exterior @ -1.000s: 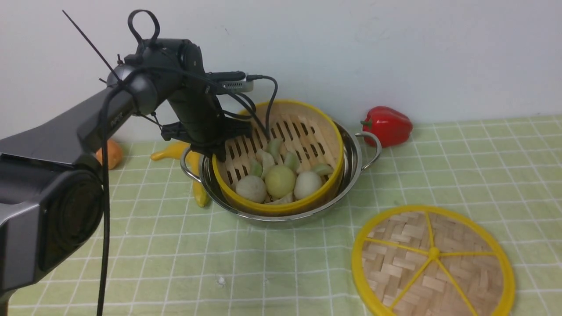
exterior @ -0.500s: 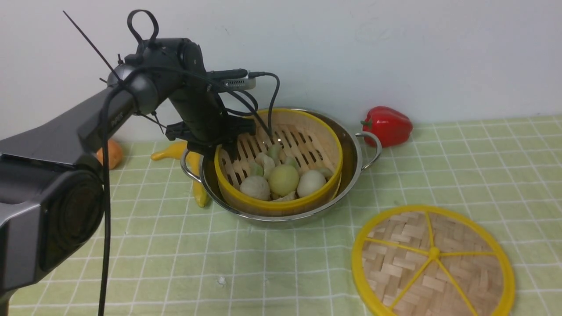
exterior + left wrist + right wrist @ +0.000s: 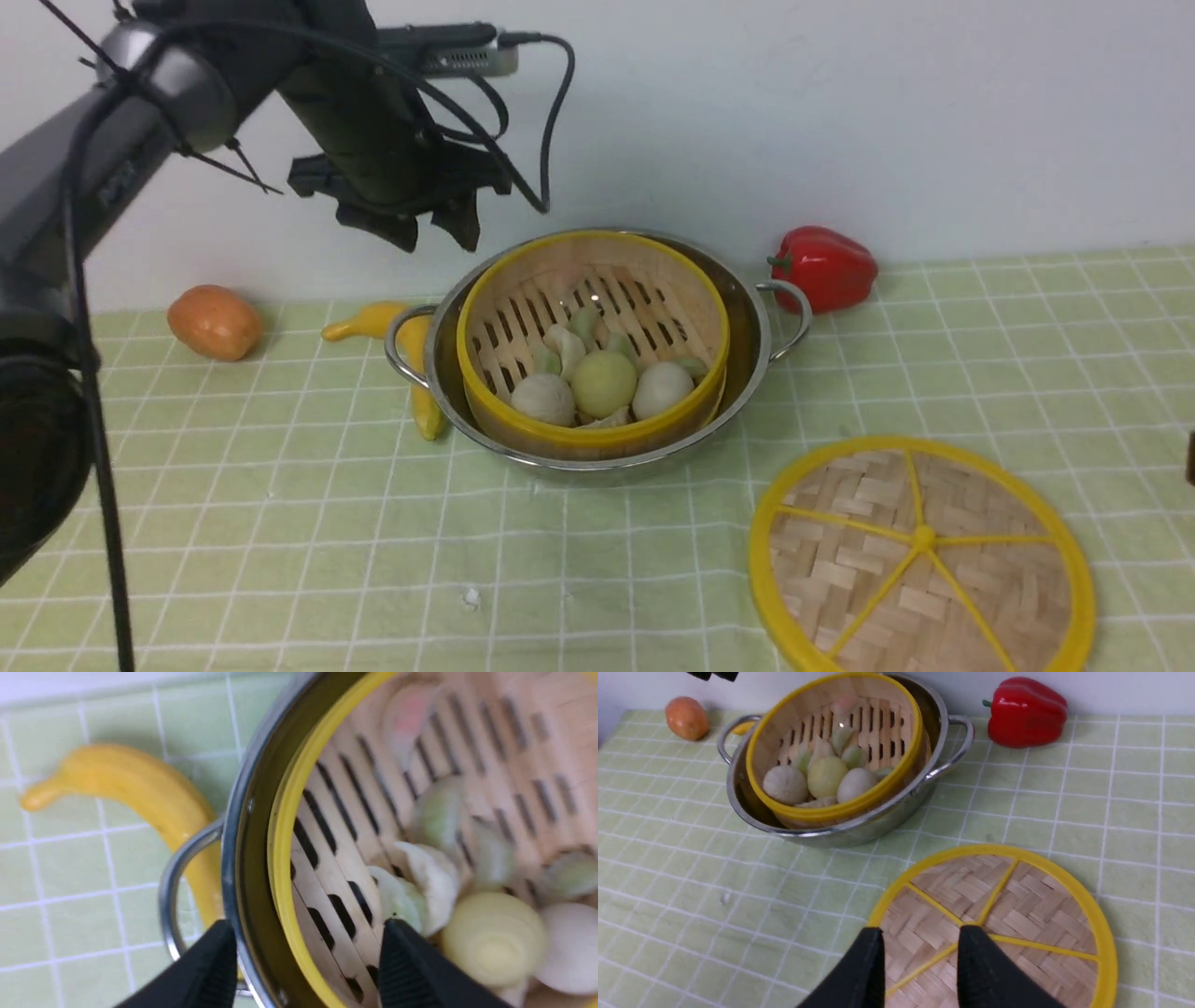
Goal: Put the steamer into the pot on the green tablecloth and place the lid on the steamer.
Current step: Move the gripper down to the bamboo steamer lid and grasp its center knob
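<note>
The steamer [image 3: 653, 308], a bamboo basket with yellow rims and buns inside, sits in the steel pot [image 3: 750, 322] on the green tablecloth [image 3: 327, 523]. My left gripper [image 3: 437, 233] hangs open and empty above the pot's left rim. In the left wrist view the left gripper [image 3: 306, 928] has the steamer [image 3: 355, 826] rim and pot [image 3: 238, 858] wall showing between its fingers, below them. The woven lid [image 3: 920, 551] lies flat on the cloth at the front right. My right gripper [image 3: 920, 933] is open well above the lid [image 3: 1017, 905], holding nothing.
A red pepper [image 3: 826, 266] lies behind the pot's right handle by the white wall. A yellow banana [image 3: 373, 322] lies against the pot's left handle, and an orange fruit [image 3: 215, 322] sits further left.
My left gripper has opened, let go of the steamer's left rim and risen well above the pot. The steamer has dropped from tilted to level inside the pot.
</note>
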